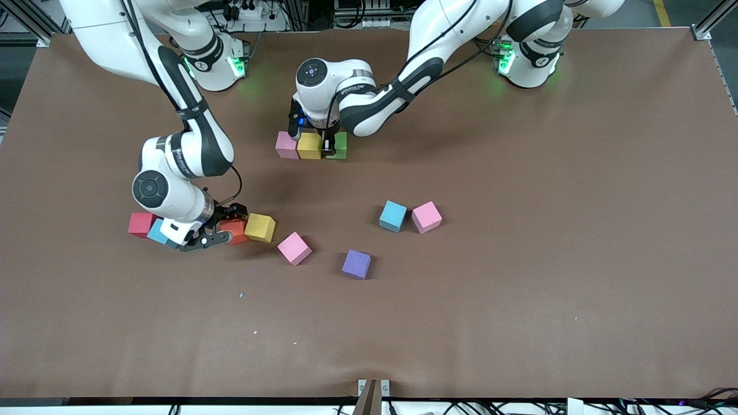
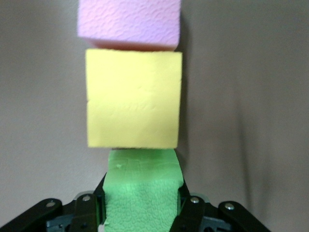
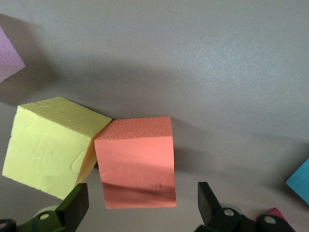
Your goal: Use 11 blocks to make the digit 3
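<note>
We find the left gripper (image 1: 326, 144) low on the table, its fingers (image 2: 186, 212) clenched on a green block (image 1: 341, 145). That block sits at the end of a row of three, touching a yellow block (image 1: 309, 145), with a pink block (image 1: 286, 144) next in line toward the right arm's end. In the left wrist view the green block (image 2: 142, 193) is pressed between the two fingers, the yellow block (image 2: 133, 99) against it and the pink block (image 2: 129, 21) after that.

We find the right gripper (image 1: 222, 230) above the table with its fingers (image 3: 75, 205) released and spread over an orange block (image 1: 235, 229), not yet gripping it. A second yellow block (image 1: 260, 227) touches the orange block (image 3: 136, 162) at one corner. A red block (image 1: 140, 224) and a blue block (image 1: 157, 232) lie just beside that gripper, partly hidden by the wrist.

Loose blocks lie nearer the front camera than the row: pink (image 1: 294, 248), purple (image 1: 356, 264), blue (image 1: 392, 215) and pink (image 1: 426, 217), the last two just beside each other.
</note>
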